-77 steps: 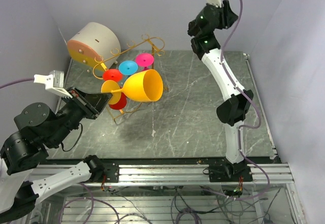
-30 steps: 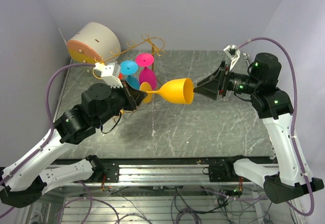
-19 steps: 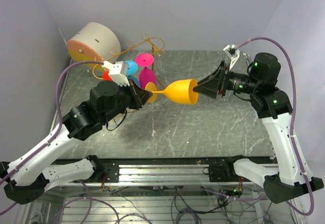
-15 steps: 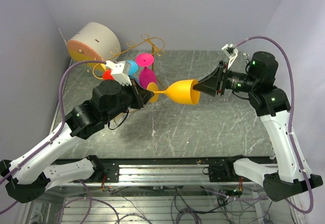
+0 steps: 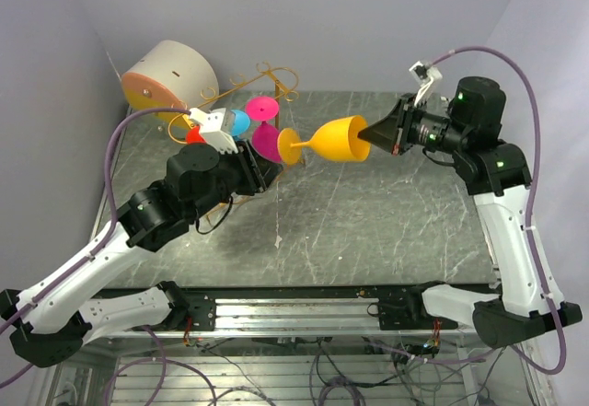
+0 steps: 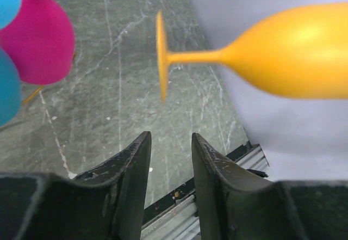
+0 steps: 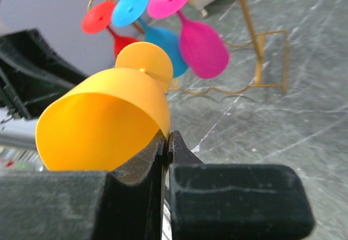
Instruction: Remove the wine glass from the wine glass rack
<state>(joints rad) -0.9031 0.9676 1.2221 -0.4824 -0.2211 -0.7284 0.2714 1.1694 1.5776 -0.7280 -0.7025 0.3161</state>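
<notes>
So, the orange glass (image 5: 336, 139) was off the rack (image 5: 276, 79) and lay sideways in the air above the table (image 5: 368, 231). It sat between the two arms, foot toward the left one and mouth toward the right.

The right gripper (image 5: 373, 133) had its jaws pressed together on the bowl's rim, one finger inside the mouth and one outside, pinching the thin wall (the right wrist view showed this plainly). The left gripper (image 6: 171, 142) had its jaws spread and held nothing. The foot disc was just ahead of its tips and apart from them.

The pink glass (image 5: 269, 141), blue glass (image 7: 163, 41) and red glass (image 7: 99, 16) hung on the rack behind.

Handling, as I judged it:
- It looked like light, opaque plastic, so the pinch carried little weight.
- The surface looked smooth and curved, likely slippery.
- With a rim grip and the stem reaching far out, the glass could swing about the pads, and the wall might flex.
- The stem close under the bowl seemed the surer hold.
- I would have moved it slowly, keeping well clear of the pink bowl.
</notes>
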